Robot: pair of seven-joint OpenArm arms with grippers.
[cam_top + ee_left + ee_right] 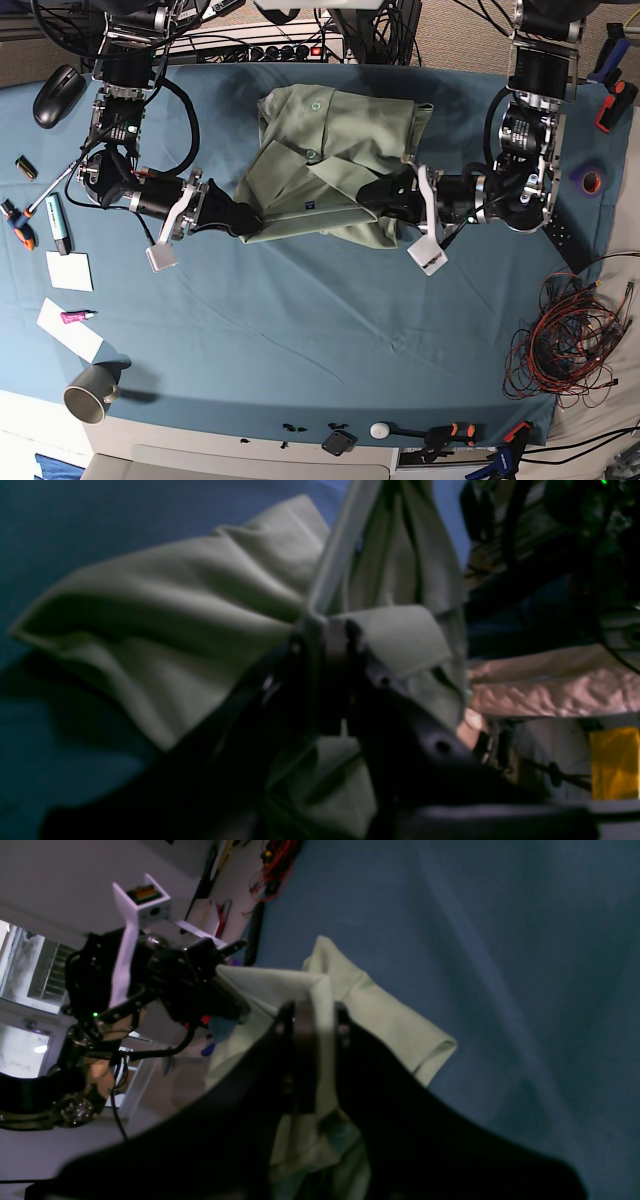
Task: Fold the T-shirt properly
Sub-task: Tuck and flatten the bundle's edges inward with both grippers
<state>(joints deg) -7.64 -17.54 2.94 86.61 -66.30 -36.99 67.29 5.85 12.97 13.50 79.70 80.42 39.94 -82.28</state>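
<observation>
T-shirt [335,160], sage green and bunched, hangs stretched between both arms above the teal-covered counter [300,330], its collar end lying on the cloth beyond them. The right gripper [314,1016] is pinched narrow on a folded edge; the left gripper [326,630] is likewise closed on a hem fold, fabric draping to either side of it. To fold well, both arms would likely need to keep equal tension and height, carrying the held edge over evenly so the layers meet without a twist before either lets go.
</observation>
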